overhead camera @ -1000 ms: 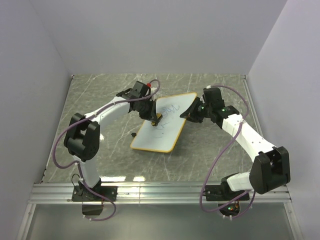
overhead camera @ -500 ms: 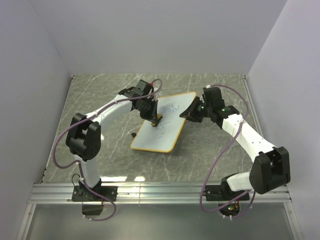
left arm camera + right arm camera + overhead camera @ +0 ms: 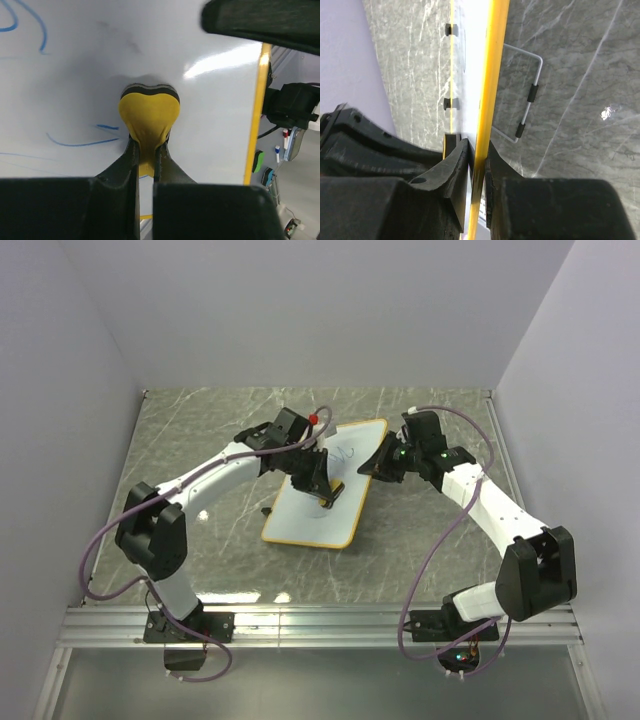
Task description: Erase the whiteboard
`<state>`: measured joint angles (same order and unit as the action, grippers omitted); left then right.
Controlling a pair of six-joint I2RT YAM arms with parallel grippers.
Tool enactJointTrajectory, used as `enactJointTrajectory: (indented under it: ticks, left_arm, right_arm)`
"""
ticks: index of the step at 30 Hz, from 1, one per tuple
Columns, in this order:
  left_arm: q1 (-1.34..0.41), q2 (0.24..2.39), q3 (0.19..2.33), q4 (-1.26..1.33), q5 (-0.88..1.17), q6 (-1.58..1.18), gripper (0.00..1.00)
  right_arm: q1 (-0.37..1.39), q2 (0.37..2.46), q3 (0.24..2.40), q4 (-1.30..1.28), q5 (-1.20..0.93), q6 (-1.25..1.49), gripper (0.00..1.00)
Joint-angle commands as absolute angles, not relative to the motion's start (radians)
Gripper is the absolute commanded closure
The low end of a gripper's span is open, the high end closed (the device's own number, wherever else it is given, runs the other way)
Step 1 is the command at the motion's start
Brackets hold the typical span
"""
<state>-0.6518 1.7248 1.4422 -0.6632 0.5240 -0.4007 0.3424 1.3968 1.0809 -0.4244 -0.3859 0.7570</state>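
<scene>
One whiteboard (image 3: pixel 312 515), two tools on it: the left tool (image 3: pixel 326 490) is pinching the single yellow eraser (image 3: pixel 149 111) against it, the right tool (image 3: pixel 380 466) is gripping its frame edge.

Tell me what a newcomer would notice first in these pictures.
The orange-framed whiteboard sits mid-table, with its frame pinched in the right gripper. The left gripper presses a yellow eraser onto the white surface. Thin blue scribbles remain beside the eraser.
</scene>
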Motion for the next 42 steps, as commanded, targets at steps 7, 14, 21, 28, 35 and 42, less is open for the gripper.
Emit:
enactJointTrajectory:
  ticks: [7,14,21,28,35,42]
  left_arm:
    - [-0.5,1.729,1.187,-0.629,0.451,-0.377,1.0]
    - [-0.505,1.684,1.196,-0.68,0.516,-0.328,1.0]
    - [-0.595,1.592,1.27,-0.721,0.665,-0.356,1.0]
    - [-0.634,1.523,1.332,-0.658,0.704,-0.508,1.0]
    - [-0.634,1.551,1.221,-0.657,0.525,-0.523,1.0]
    - [-0.626,1.609,1.135,-0.633,0.399,-0.514,1.0]
  right_arm:
    - [0.37,1.382,1.089,-0.482,-0.357,0.623,1.0]
    - [0.37,1.362,1.057,-0.463,-0.357,0.63,1.0]
    - [0.37,1.385,1.069,-0.456,-0.371,0.629,1.0]
    - [0.37,1.431,1.106,-0.459,-0.387,0.621,1.0]
    - [0.37,1.457,1.149,-0.482,-0.385,0.601,1.0]
    - [0.37,1.442,1.146,-0.491,-0.385,0.594,1.0]
